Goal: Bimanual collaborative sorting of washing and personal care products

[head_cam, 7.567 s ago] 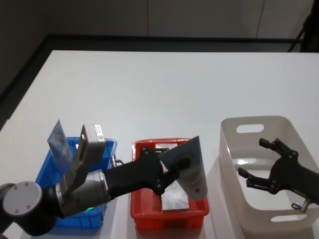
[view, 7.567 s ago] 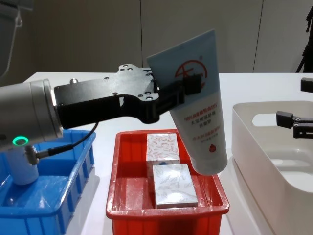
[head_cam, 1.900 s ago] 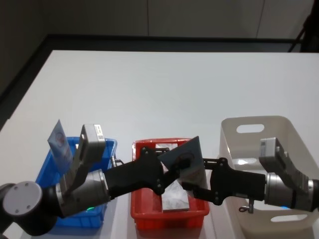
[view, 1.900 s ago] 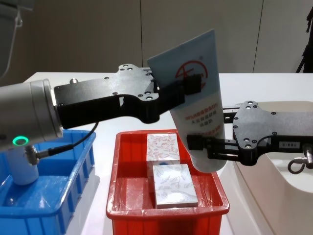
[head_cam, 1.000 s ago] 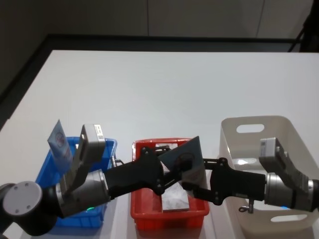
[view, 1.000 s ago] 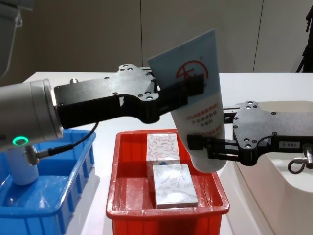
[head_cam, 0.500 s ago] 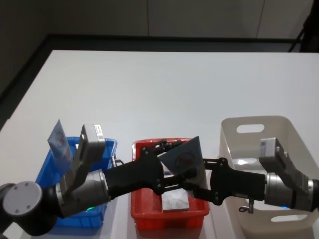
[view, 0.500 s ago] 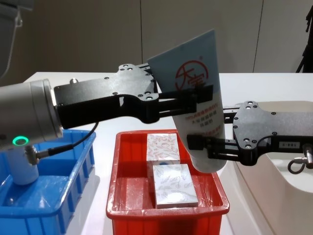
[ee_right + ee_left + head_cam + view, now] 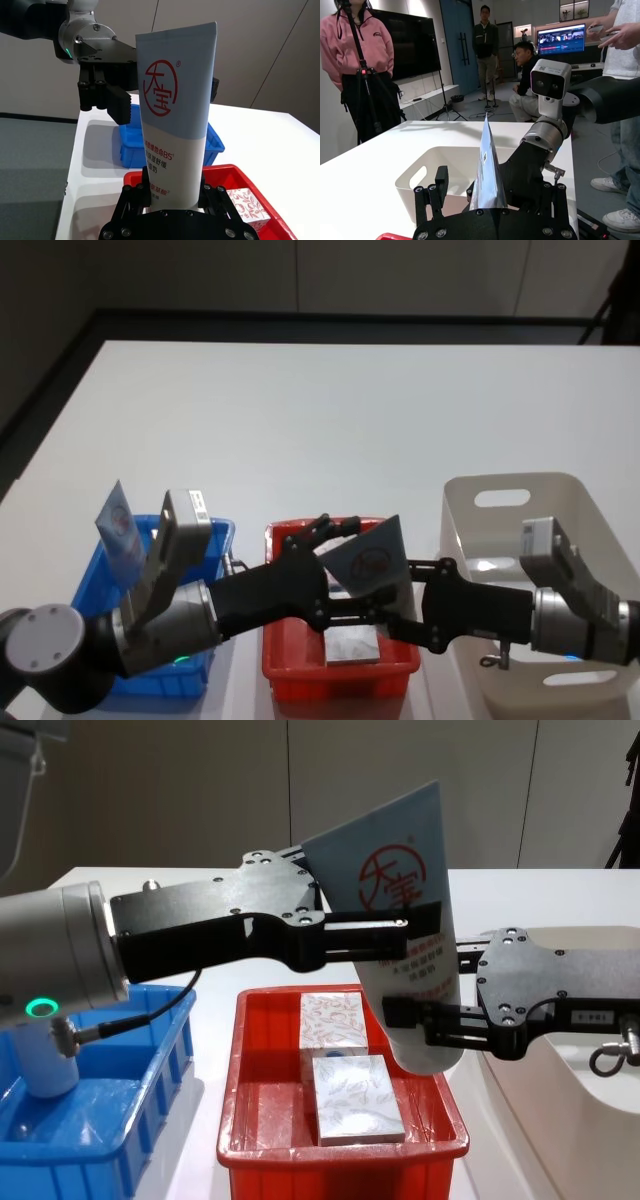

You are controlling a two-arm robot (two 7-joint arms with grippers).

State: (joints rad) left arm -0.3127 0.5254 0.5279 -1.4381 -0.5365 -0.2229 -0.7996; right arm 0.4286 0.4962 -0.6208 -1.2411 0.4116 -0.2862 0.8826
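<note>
Head: left gripper [image 9: 352, 565] spread wide, off tube [image 9: 372, 555]; right gripper [image 9: 396, 608] clamped on tube's lower end.
Left wrist: tube edge-on inside open left gripper.
Right wrist: low hold; tall tube may tilt.
Chest: bin [image 9: 235, 1090] under right gripper; slip drops tube onto boxes [image 9: 357, 1098].

I work at a white table [image 9: 300, 420]. Beside the table the floor [image 9: 30, 165] is dark grey. Beyond its far edge stands an unevenly lit wall of tall beige panels [image 9: 180, 790]. A black tripod [image 9: 625, 820] stands off the table's right far corner. Farther out past the table's right side a large dark screen [image 9: 410, 45] hangs on the wall, then a blue door [image 9: 457, 40] and a small lit monitor [image 9: 560, 39].
</note>
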